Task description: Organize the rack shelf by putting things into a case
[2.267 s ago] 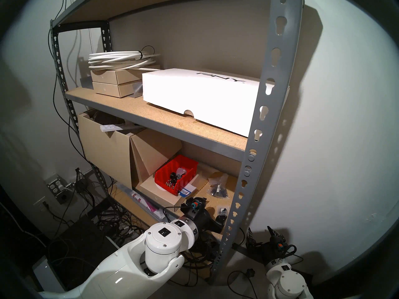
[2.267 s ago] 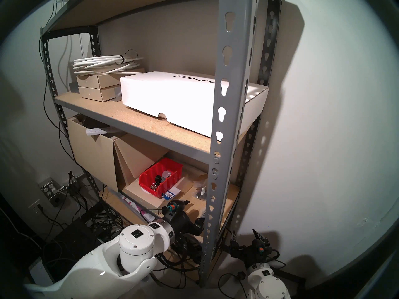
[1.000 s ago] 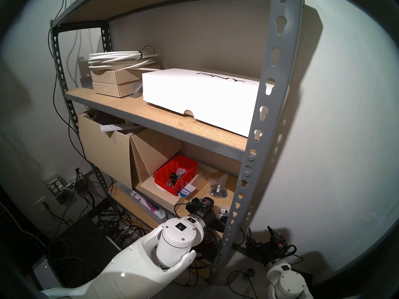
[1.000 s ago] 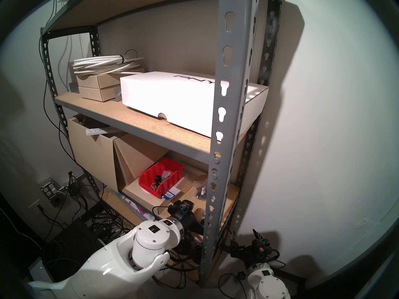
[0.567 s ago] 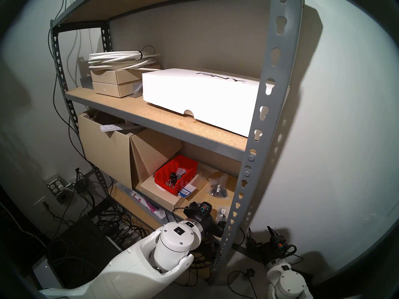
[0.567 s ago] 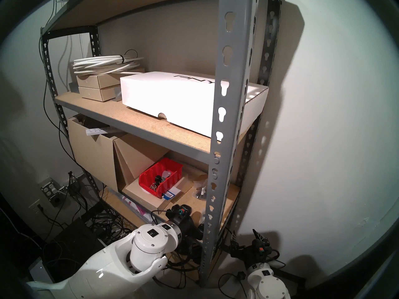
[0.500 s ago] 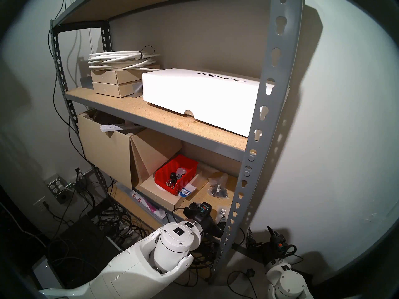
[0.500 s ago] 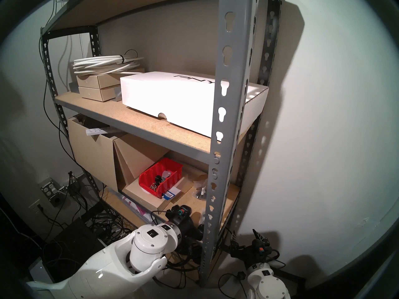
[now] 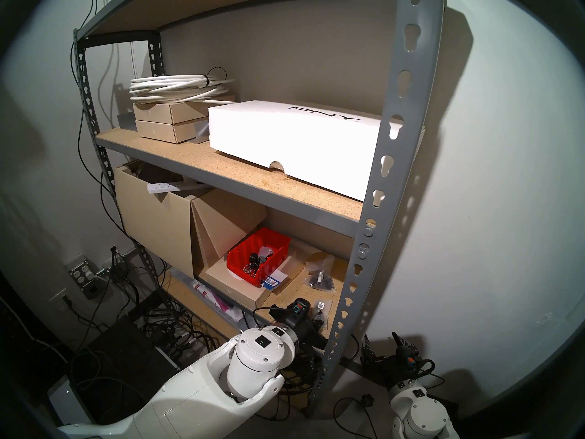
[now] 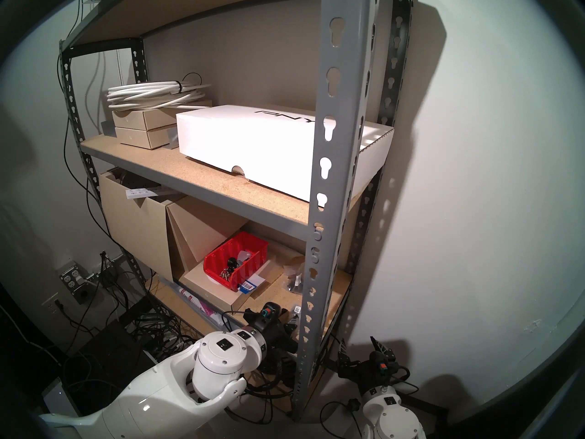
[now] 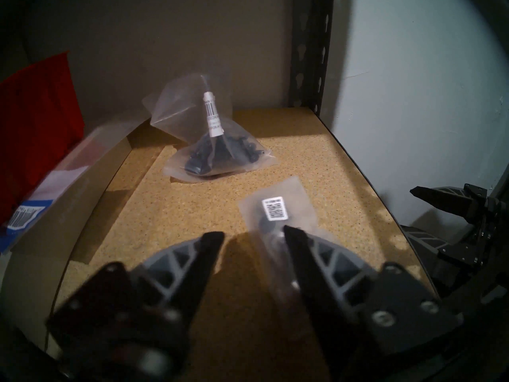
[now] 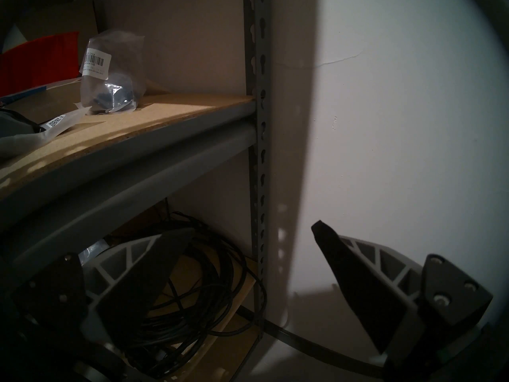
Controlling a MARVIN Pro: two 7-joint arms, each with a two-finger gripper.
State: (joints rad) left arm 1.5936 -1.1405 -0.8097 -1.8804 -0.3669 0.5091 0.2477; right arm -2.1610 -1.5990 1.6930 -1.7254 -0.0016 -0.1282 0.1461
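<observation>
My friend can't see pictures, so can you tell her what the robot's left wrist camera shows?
The left gripper is open, low over a tan shelf, with one finger over a flat clear packet. Behind it a clear bag of black parts rests on the shelf. A red bin is at the left edge.

2 head views high, wrist views low, blurry, sharing shelf [image 11: 192,213]

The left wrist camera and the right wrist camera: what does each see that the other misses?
Only the left wrist view shows both fingers of the left gripper, open over the flat clear packet. Only the right wrist view shows a black cable tangle below the shelf. Both show the clear bag of black parts, the red bin and the chipboard shelf.
</observation>
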